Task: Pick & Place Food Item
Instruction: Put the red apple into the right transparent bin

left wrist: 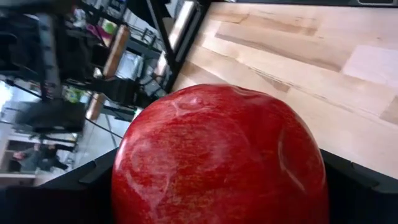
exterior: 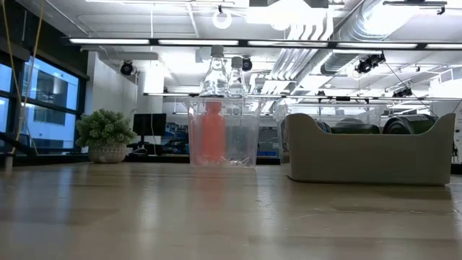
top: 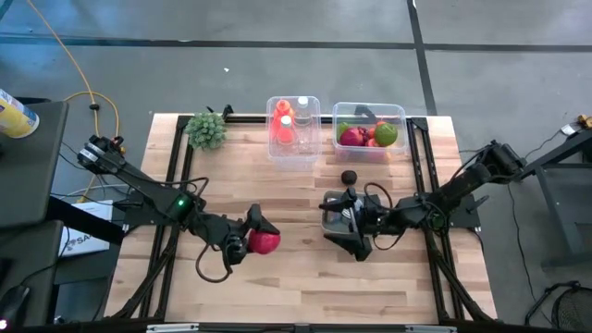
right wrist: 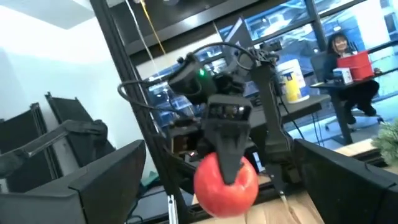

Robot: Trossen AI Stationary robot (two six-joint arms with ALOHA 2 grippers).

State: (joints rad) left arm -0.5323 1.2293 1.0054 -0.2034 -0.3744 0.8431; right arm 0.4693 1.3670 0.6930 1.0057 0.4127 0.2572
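The left gripper point(top: 262, 240) pinches the red apple point(top: 266, 242) over open wood near the table's point(top: 305, 296) middle, well clear of every edge. The right gripper point(top: 335, 222) waits spread and empty just across a bare gap, the fruit bin point(top: 370, 153) lying by the far edge

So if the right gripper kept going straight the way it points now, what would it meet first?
Most likely the red apple held in the left gripper, which sits dead ahead in the right wrist view. The right gripper stands open, and the table between them looks bare, though depth is uncertain.
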